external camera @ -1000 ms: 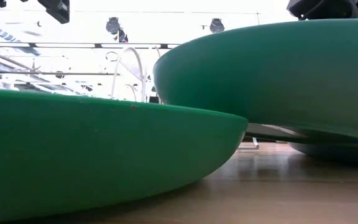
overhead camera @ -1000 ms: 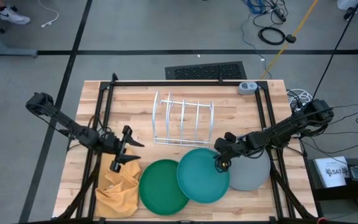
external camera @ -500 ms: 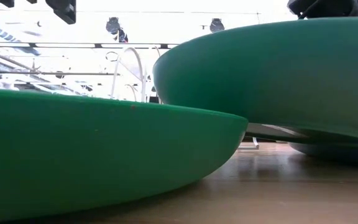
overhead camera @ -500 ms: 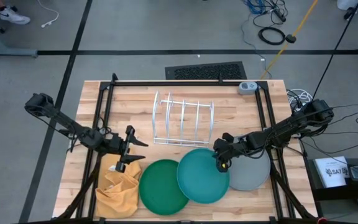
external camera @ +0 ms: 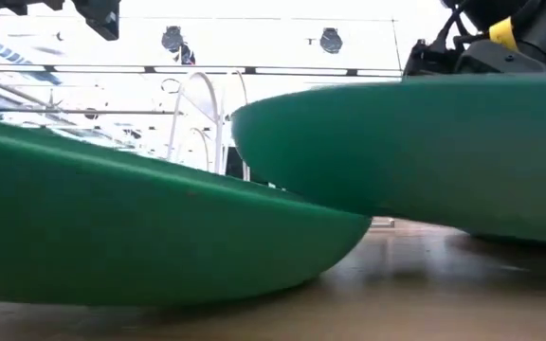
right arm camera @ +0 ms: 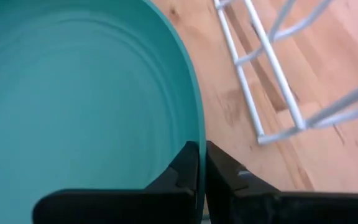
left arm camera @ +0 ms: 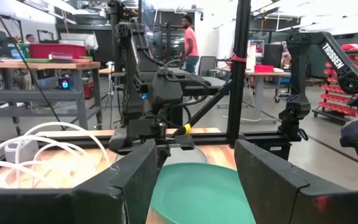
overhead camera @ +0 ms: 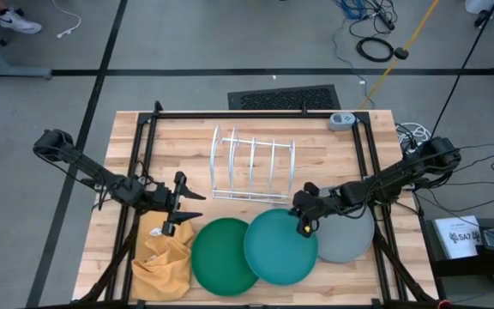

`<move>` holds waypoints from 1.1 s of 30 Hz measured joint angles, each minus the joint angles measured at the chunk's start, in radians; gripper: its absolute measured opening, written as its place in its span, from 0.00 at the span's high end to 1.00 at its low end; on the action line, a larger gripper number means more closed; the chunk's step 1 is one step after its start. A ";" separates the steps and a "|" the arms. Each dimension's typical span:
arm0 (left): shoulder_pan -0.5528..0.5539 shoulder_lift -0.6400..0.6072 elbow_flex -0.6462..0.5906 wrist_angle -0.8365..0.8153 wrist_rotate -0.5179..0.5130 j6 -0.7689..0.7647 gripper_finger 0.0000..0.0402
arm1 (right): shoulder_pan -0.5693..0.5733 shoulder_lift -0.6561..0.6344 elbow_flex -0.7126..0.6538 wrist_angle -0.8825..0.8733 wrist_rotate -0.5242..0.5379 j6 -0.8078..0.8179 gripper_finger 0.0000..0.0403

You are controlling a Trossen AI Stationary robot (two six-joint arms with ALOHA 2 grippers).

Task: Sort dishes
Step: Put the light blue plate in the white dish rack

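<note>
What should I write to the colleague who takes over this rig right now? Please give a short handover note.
Right gripper: shut on the far rim of the teal plate, near the white rack.
Left gripper: open, holding nothing, hovering above the yellow cloth.
Plates: the green plate lies flat beside the cloth; the teal plate overlaps it on one side and the grey plate on the other. A light blue plate is not visible.
Done: no plate is in the rack.
Left: probably bring the teal plate to the rack, then the others.
</note>
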 joint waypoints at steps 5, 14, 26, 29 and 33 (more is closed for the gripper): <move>0.000 0.000 0.000 0.000 -0.002 0.000 0.46 | 0.000 0.002 0.045 -0.001 0.029 -0.064 0.99; 0.000 0.000 0.000 -0.001 -0.003 0.001 0.46 | 0.000 0.003 0.191 -0.066 0.102 -0.225 1.00; 0.000 0.000 0.000 -0.001 -0.045 0.005 0.46 | 0.002 0.003 0.582 -0.332 0.303 -0.638 1.00; 0.003 0.000 0.000 0.000 -0.073 0.025 0.46 | 0.002 0.003 0.688 -0.328 0.392 -0.902 1.00; 0.023 0.000 0.000 0.000 -0.079 0.064 0.46 | -0.021 0.003 0.804 -0.186 0.441 -1.333 1.00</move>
